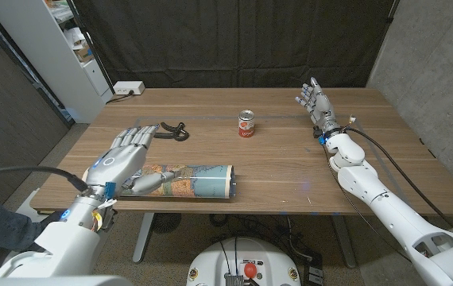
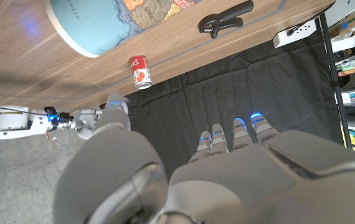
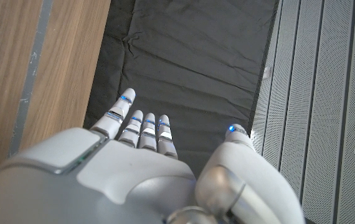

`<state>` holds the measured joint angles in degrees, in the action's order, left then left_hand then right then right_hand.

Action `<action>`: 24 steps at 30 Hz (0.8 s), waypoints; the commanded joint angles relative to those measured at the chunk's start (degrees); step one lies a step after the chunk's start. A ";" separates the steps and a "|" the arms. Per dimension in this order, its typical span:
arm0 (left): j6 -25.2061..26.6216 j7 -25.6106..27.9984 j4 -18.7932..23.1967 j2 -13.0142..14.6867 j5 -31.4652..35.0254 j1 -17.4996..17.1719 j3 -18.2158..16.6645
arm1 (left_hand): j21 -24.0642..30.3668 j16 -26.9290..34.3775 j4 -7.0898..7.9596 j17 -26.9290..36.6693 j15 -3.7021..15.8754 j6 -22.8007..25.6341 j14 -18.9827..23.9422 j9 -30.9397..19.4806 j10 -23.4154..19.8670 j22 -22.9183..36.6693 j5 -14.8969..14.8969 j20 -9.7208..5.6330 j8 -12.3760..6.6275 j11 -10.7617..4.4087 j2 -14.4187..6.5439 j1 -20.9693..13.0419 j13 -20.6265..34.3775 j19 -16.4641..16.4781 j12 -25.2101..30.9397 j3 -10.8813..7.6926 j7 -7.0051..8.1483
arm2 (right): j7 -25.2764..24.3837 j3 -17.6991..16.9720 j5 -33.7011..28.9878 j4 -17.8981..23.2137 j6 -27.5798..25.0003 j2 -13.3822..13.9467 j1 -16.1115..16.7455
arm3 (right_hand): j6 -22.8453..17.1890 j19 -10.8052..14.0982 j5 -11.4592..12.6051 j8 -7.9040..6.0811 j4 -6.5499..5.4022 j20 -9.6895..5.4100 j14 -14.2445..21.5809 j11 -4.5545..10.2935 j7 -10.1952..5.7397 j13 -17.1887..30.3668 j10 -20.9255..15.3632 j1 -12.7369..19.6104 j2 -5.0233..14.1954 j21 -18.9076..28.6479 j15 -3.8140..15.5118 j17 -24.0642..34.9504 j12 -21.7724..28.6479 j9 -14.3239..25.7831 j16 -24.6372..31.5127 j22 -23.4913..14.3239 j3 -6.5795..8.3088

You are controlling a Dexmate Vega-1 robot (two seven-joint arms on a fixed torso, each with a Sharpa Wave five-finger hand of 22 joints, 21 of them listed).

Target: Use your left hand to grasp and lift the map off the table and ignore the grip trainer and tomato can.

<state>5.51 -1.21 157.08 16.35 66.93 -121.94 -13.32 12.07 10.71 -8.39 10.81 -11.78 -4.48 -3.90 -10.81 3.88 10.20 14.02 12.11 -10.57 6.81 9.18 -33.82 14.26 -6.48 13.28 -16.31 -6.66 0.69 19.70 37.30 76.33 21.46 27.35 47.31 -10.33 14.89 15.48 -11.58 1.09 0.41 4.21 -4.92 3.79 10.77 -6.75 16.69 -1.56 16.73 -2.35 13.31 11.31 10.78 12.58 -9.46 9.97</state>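
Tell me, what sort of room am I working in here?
Probably a lab or test space: a black curtain hangs behind the wooden table, with a concrete wall and white shelving alongside.

A: Room around the left hand (image 1: 123, 155)?
B: Map (image 1: 191, 180) lies just at its 4 o'clock, along the near edge of the table (image 1: 290, 171). Grip trainer (image 1: 173, 129) sits near its fingertips at 1 o'clock.
A: Other obstacles?
B: Tomato can (image 1: 246, 124) stands mid-table, well apart at 2 o'clock. Bare wood between can and map; right hand (image 1: 315, 101) far off at 2 o'clock.
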 commanded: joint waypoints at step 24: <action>6.71 -13.59 3.43 0.06 17.64 0.39 6.24 | -0.65 -0.12 -0.73 -0.07 -0.40 -5.42 -2.76 -0.26 3.55 0.30 2.47 0.12 -0.18 2.36 -0.71 -5.30 1.13 -1.01 -0.29 1.35 -4.47 | -0.17 -0.01 0.19 0.61 -0.01 -0.18 0.52 | 0.04 0.80 0.26 0.20 0.28 0.37 0.74 -0.17 -0.26 0.29 -0.16 0.36 0.30 -0.57 0.07 0.06 0.07 0.25 0.17 -0.21 -0.10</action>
<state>9.90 -11.92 160.06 17.09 77.93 -122.27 -9.74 11.42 10.72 -8.94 10.66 -11.95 -9.12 -6.07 -10.80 6.92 10.28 16.11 12.18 -10.36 8.91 8.56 -38.25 15.05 -7.01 12.92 -15.30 -7.05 0.21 19.57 37.30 77.54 21.29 27.63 48.27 -10.34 15.20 15.48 -11.58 1.25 0.72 4.35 -4.92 3.79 10.77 -6.75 16.69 -1.56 16.29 -2.20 13.32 11.31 10.78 12.58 -9.46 9.81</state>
